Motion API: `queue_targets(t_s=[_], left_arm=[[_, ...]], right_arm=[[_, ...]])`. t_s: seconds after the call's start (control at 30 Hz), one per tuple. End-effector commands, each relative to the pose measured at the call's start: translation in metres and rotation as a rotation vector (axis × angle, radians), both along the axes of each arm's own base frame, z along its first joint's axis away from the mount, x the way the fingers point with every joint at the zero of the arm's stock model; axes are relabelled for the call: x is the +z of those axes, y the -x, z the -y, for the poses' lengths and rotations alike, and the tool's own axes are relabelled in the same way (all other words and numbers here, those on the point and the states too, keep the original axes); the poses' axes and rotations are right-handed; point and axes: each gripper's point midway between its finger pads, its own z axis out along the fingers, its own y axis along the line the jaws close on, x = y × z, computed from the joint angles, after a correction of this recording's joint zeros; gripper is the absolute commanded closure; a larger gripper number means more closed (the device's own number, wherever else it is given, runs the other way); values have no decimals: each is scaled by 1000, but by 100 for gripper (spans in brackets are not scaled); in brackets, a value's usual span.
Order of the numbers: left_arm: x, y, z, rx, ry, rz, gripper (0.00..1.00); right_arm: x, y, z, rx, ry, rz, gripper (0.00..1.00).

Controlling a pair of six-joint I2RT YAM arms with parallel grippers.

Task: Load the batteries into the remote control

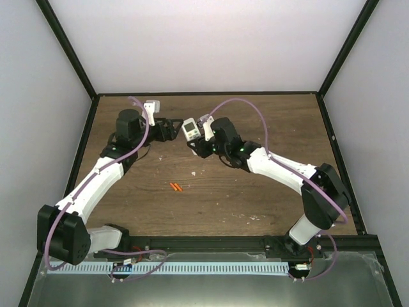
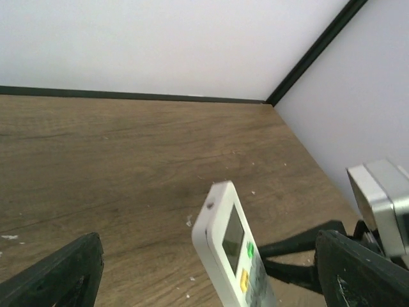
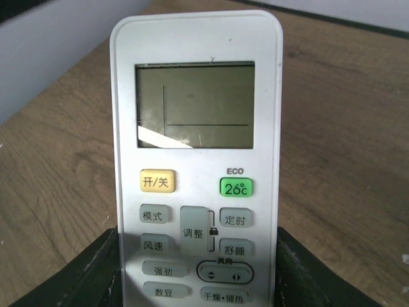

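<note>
Our right jaws grip the remote (image 3: 195, 160) by its lower end; our left jaws gape wide beside it; batteries (image 1: 176, 187) lie well apart.

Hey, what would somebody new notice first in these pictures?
The white remote held up by the right gripper toward the back, its screen and buttons filling the right wrist view. The left gripper hangs open beside it, and two orange batteries lie loose on the table, nearer the arm bases.
</note>
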Motion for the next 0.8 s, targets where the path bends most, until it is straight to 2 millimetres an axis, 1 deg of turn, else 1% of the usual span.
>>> queue_targets(t_s=[0.0, 0.23, 0.3, 0.4, 0.47, 0.6, 0.77], left_arm=[[1, 2, 12, -45, 19, -8, 9], [-3, 2, 18, -63, 19, -20, 11], [-4, 2, 20, -73, 27, -23, 13], [-6, 2, 25, -90, 23, -22, 19], [-7, 2, 28, -98, 17, -23, 26], [-10, 2, 32, -115, 25, -31, 45], [-9, 3, 34, -130, 33, -27, 64]], right_arm=[[64, -12, -9, -16, -102, 150, 69], [79, -7, -16, 22, -124, 196, 70], [81, -6, -17, 32, -130, 199, 69], [82, -4, -20, 40, -132, 203, 70], [83, -2, -23, 54, -135, 206, 69], [84, 1, -29, 79, -133, 207, 70], [81, 3, -33, 88, -127, 206, 70]])
